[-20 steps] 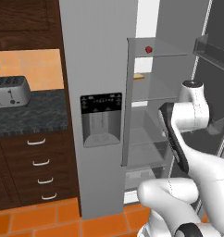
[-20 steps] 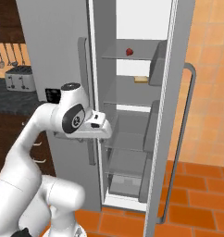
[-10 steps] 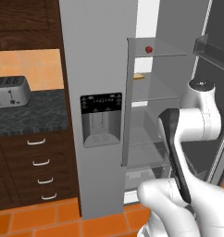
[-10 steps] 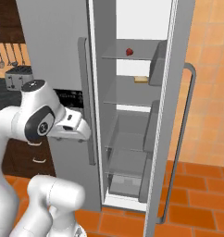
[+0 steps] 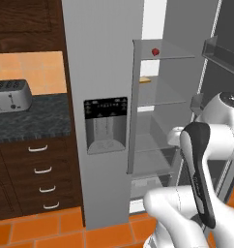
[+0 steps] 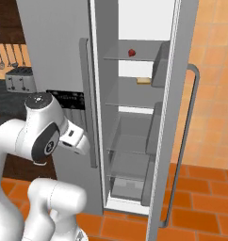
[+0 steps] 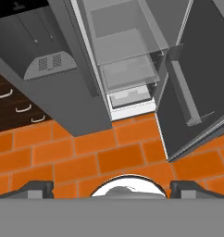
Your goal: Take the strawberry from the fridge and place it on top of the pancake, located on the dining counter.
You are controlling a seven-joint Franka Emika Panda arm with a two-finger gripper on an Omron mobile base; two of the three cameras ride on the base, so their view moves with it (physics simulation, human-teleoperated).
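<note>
Orange tile floor lies under the gripper [image 7: 112, 187], jaws apart and empty; fridge [image 6: 134, 117] right door open; strawberry [image 6: 132, 52] on top shelf, well above it; pick and placing remain.

Arm folded close over base, elbow raised; end effector [image 7: 112, 187] pointing down, fingers spread wide, holding nothing.

Light-grey fridge [image 5: 104, 58] with a black dispenser panel [image 5: 106, 107], tiny red strawberry [image 5: 155, 52] on clear glass, orange tiled floor [image 7: 86, 152], dark wood drawers [image 5: 36, 169], and a dark speckled worktop [image 5: 32, 116].
</note>
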